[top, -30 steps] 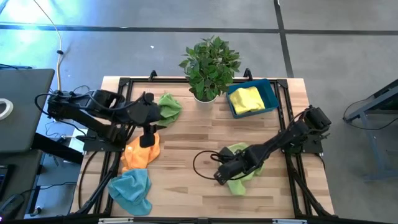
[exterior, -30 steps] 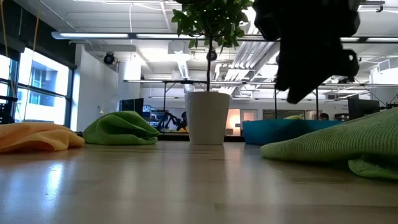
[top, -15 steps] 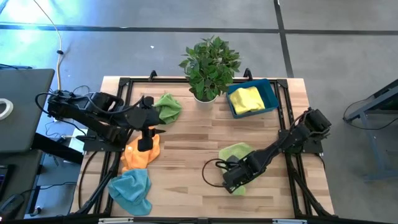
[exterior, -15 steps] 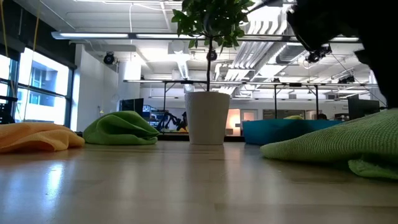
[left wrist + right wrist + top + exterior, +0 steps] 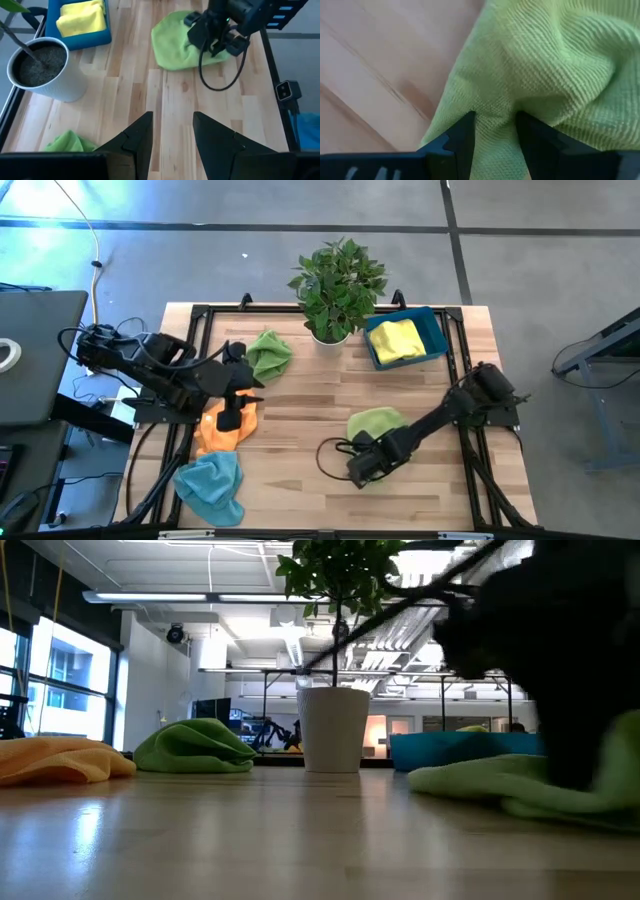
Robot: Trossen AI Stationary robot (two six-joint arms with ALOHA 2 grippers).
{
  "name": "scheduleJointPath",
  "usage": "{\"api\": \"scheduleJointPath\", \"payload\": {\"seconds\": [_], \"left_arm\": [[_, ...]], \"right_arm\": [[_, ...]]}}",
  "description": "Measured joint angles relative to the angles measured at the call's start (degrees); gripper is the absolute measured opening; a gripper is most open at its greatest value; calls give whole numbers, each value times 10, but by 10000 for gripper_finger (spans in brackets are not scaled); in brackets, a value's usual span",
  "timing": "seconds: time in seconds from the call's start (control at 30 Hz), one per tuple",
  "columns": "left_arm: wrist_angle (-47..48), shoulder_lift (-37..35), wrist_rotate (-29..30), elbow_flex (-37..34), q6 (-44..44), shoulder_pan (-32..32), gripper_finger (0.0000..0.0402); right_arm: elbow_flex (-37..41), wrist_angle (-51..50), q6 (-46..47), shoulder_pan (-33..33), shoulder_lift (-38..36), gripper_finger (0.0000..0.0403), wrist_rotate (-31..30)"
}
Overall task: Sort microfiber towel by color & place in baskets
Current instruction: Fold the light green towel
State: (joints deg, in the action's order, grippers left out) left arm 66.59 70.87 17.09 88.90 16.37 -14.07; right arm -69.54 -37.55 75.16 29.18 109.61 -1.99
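High view – plant pot (image 5: pixel 330 332) beside basket (image 5: pixel 434 330), right gripper (image 5: pixel 362 468) on green towel (image 5: pixel 374 423).

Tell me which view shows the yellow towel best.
The high view: the yellow towel shows whole, lying in the blue bin. The left wrist view cuts off part of it at the frame's edge. The low view shows a sliver above the bin's rim; the right wrist view shows none.

left hand (image 5: pixel 228 418) parted, right hand (image 5: pixel 358 471) low, parted
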Motion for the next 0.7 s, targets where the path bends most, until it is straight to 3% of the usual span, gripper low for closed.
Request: {"api": "scheduleJointPath", "payload": {"seconds": [0.17,0.33,0.5,0.7], "left_arm": [[0,0,0,0,0,-8,131],[0,0,0,0,0,-11,131],[0,0,0,0,0,-10,131],[0,7,0,0,4,-10,131]], "right_arm": [[-3,87,-71,-18,0,137,-117],[-42,53,-95,-25,-9,137,-125],[-109,-87,-90,-6,-10,137,-111],[-184,-366,35,19,-11,137,-116]]}}
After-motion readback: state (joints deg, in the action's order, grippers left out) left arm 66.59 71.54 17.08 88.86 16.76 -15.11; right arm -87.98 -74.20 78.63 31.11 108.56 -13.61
